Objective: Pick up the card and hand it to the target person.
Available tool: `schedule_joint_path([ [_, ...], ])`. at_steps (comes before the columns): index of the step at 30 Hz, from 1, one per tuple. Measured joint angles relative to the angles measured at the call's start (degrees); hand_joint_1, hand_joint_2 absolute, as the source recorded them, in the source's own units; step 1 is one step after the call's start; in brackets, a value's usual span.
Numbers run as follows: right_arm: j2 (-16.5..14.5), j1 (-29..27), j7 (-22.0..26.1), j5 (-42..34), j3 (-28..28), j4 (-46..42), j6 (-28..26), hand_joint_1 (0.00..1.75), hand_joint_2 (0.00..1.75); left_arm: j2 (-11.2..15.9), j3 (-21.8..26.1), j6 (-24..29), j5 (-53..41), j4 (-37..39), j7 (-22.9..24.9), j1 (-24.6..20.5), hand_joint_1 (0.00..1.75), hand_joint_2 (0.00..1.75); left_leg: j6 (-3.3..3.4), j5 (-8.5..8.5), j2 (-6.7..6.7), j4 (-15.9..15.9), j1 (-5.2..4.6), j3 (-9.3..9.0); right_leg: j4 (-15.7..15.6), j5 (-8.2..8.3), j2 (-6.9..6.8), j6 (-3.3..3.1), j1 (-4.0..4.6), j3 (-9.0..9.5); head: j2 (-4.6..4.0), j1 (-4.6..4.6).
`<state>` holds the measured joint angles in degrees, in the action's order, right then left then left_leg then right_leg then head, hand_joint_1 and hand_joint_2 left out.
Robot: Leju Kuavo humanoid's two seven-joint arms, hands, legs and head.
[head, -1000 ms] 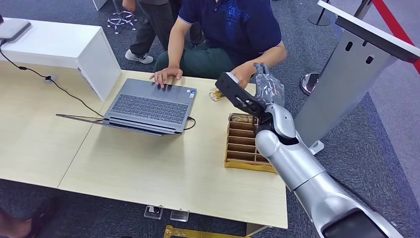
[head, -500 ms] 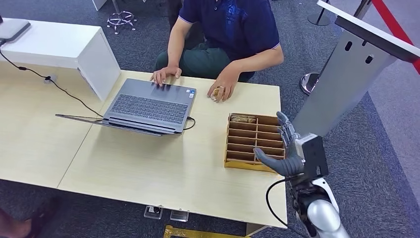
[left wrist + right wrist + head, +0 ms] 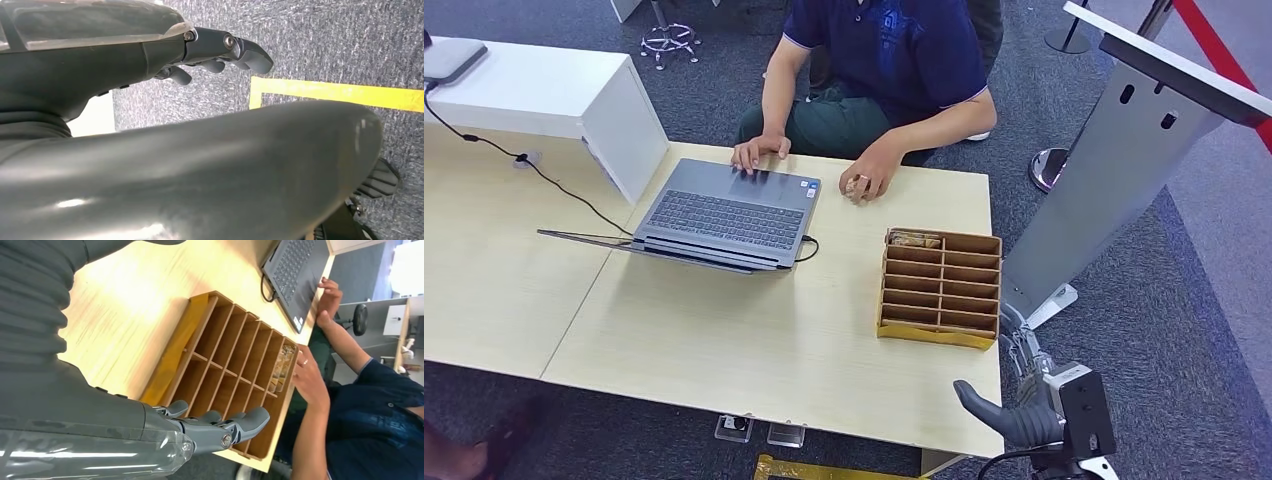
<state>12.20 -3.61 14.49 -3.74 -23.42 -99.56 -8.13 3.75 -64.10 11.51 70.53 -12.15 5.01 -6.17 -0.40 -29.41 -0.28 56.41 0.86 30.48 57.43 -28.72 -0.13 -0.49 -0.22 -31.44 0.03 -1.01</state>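
My right hand (image 3: 1014, 405) hangs low at the lower right of the frame, off the table's (image 3: 754, 350) right edge, fingers apart and holding nothing. My left hand (image 3: 220, 50) hangs over grey carpet, fingers loosely spread, nothing in them. Right of centre sits the wooden organizer (image 3: 941, 287). Beyond it, top centre, the person's hand (image 3: 867, 183) covers the card (image 3: 857, 185) on the table.

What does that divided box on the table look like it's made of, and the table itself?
The divided box looks like thin unfinished wood or plywood: brown, matte slats with pale cut edges. The table looks like light wood-grain laminate: fine streaks and a slight sheen, though solid wood can't be ruled out.
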Motion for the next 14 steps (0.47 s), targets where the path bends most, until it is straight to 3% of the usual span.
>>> schedule_joint_path([
  [14,0.1,0.0,2.2,-4.4,-1.6,3.2,-2.3,0.00,1.75,-0.2,1.1,0.6,0.5,0.0,0.2,-0.2,0.00,0.00,0.00,0.00,-0.01,0.0,0.00,0.01,0.0,0.00,0.00,0.00,0.00,-0.01,0.00,-0.02],
])
